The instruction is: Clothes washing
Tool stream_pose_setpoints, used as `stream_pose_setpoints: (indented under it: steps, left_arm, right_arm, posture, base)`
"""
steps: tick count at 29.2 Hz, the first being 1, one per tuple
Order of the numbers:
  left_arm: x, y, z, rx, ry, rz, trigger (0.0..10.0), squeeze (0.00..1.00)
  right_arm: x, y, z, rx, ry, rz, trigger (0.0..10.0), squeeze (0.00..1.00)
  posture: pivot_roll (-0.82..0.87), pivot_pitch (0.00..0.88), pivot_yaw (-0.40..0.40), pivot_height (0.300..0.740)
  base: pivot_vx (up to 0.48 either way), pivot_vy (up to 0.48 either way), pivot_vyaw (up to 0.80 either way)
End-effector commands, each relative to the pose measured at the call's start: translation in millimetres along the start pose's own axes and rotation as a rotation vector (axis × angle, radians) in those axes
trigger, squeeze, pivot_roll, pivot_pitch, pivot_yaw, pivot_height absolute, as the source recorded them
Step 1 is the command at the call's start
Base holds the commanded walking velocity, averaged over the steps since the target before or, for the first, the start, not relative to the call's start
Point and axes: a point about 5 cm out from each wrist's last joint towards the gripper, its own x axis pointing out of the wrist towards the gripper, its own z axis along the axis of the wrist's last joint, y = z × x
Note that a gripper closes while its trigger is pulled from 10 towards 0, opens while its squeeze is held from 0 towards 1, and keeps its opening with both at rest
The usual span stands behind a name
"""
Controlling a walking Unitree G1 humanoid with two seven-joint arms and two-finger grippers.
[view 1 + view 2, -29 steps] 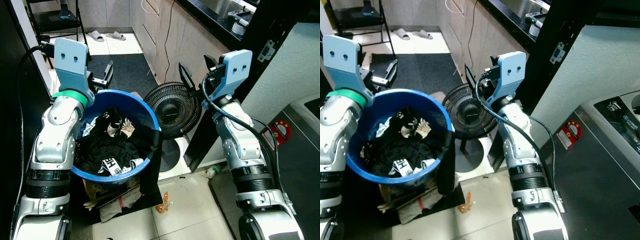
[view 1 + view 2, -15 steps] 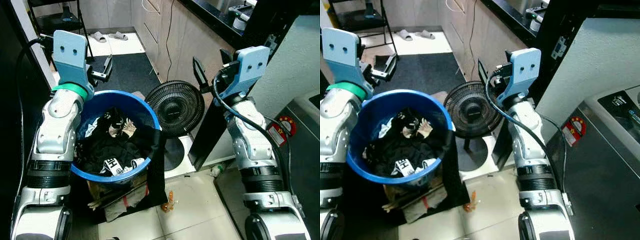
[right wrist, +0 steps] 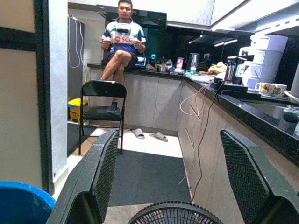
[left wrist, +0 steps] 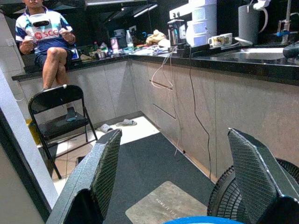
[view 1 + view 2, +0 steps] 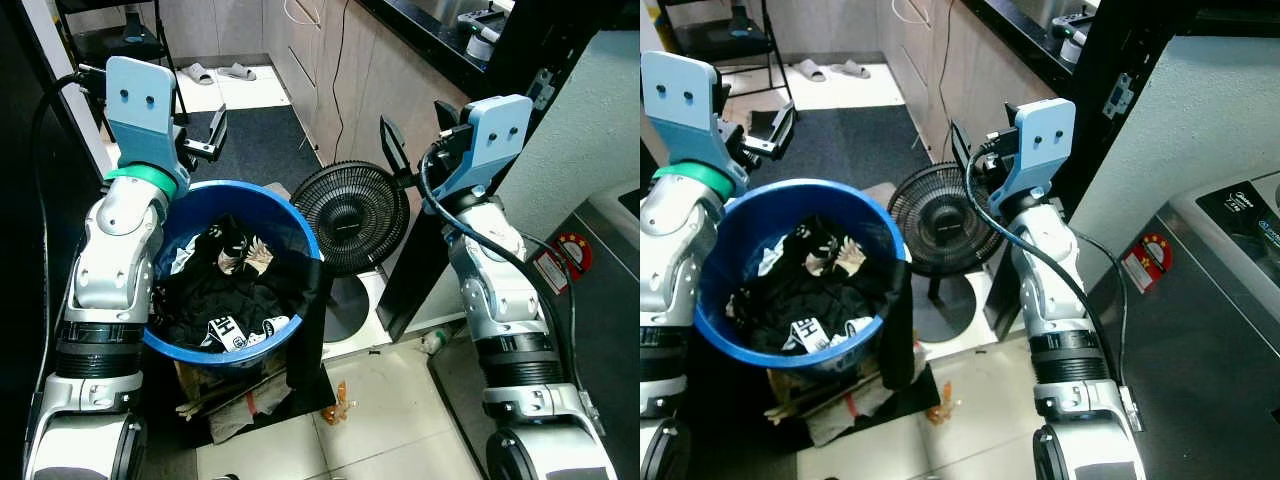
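The clothes (image 5: 225,300) were piled in a blue tub (image 5: 305,245) sitting on the floor in front of the robot, mostly dark stuff with a few white prints, and one dark piece (image 5: 308,330) drooped over the rim down toward the floor. I'd guess all of it was soft and floppy, light piece by piece but prone to tangling, so pinching a bunched fold near the top of the pile looked smarter than going for an edge. The left gripper (image 5: 205,145) hovered past the tub's far rim with its fingers spread and holding nothing; the right gripper (image 5: 395,160) was up over the fan (image 5: 350,218), also splayed and empty. Floor was pale tile (image 5: 390,420) with a dark mat (image 5: 255,145) further off, cabinets along the right, a washer (image 5: 1230,290) at the right edge, and a person (image 3: 122,46) sitting on the counter at the back.
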Motion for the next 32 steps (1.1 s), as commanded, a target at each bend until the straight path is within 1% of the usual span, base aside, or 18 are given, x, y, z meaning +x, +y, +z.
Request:
stream_pose_setpoints:
  steps: [1, 8, 12, 19, 23, 27, 29, 31, 32]
  left_arm:
    - [-0.5, -1.6, -4.0, 0.012, 0.012, -0.006, 10.0, 0.0]
    - [0.2, -2.7, -4.3, 0.036, 0.007, -0.018, 10.0, 0.0]
    - [-0.5, -2.8, -4.7, 0.05, 0.006, -0.022, 10.0, 0.0]
    - [-1.3, -2.1, -5.4, 0.051, 0.007, -0.02, 10.0, 0.0]
    - [-1.3, -2.0, -5.8, 0.041, 0.009, -0.019, 10.0, 0.0]
    - [-1.0, -2.3, -5.9, 0.055, 0.007, -0.022, 10.0, 0.0]
    - [-0.8, -2.9, -5.7, 0.071, 0.004, -0.025, 10.0, 0.0]
    - [-0.9, -3.3, -5.2, 0.069, -0.001, -0.026, 10.0, 0.0]
    - [-1.2, -3.2, -4.4, 0.039, -0.005, -0.02, 10.0, 0.0]
  right_arm:
    - [-1.3, 0.4, -2.9, 0.011, 0.009, -0.006, 10.0, 0.0]
    - [-1.4, 0.9, -3.5, 0.014, 0.013, -0.001, 10.0, 0.0]
    - [-0.9, 1.6, -3.5, 0.015, 0.012, 0.003, 10.0, 0.0]
    - [-0.6, 2.1, -3.7, 0.017, 0.012, 0.009, 10.0, 0.0]
    - [-0.5, 2.3, -3.7, 0.018, 0.011, 0.01, 10.0, 0.0]
    - [-0.4, 2.7, -3.9, 0.019, 0.012, 0.01, 10.0, 0.0]
    - [-0.3, 2.8, -4.0, 0.019, 0.012, 0.009, 10.0, 0.0]
    - [-0.3, 2.9, -4.0, 0.019, 0.012, 0.01, 10.0, 0.0]
    - [-0.4, 3.0, -4.2, 0.02, 0.013, 0.01, 10.0, 0.0]
  posture:
    - [0.02, 0.003, -0.01, 0.74]
    - [0.02, 0.0, -0.015, 0.74]
    - [0.02, 0.0, -0.017, 0.74]
    - [0.03, 0.0, -0.019, 0.74]
    - [0.03, 0.0, -0.019, 0.74]
    - [0.03, 0.0, -0.018, 0.74]
    - [0.03, 0.0, -0.018, 0.74]
    - [0.03, 0.0, -0.018, 0.74]
    - [0.03, 0.0, -0.018, 0.74]
  base:
    - [0.0, 0.0, 0.0]
    - [0.0, 0.0, 0.0]
    - [0.0, -0.415, 0.0]
    - [0.0, -0.447, 0.0]
    - [0.0, 0.0, 0.0]
    - [0.0, 0.0, 0.0]
    - [0.0, -0.433, 0.0]
    - [0.0, -0.48, 0.0]
    - [0.0, 0.0, 0.0]
